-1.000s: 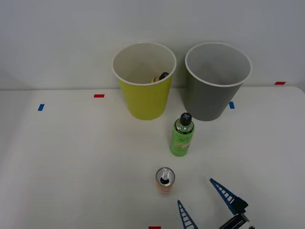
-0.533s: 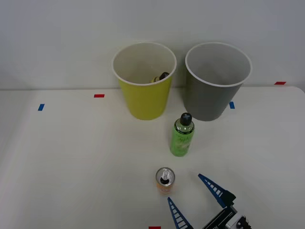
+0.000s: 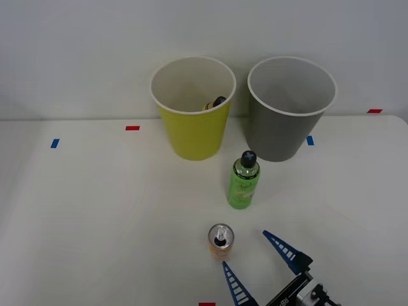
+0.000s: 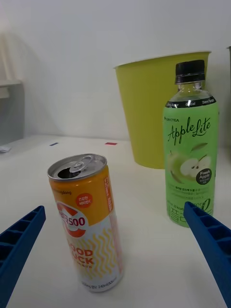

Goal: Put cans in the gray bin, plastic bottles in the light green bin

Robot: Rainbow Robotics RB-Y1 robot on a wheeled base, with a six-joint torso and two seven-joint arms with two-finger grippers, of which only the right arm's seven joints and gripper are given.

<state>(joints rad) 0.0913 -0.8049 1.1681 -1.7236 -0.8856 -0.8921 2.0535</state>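
Right gripper [image 3: 258, 258] low at near edge of tabletop [image 3: 95, 210], jaws spread wide, lined up just near-right of upright can [image 3: 220, 241], evidently for a side grasp. Green bottle [image 3: 243, 180] upright farther off, before gray bin [image 3: 290, 108] and green bin [image 3: 192, 108], the latter holding a dark-capped bottle [image 3: 215, 103].

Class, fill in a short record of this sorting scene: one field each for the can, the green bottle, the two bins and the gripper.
can: orange can upright on the table, top opened
bottle: green bottle upright, in front of the bins
light green bin: light green bin holds a dark-capped bottle
gray bin: gray bin to its right, nothing seen inside
gripper: right gripper open, near the can, touching nothing
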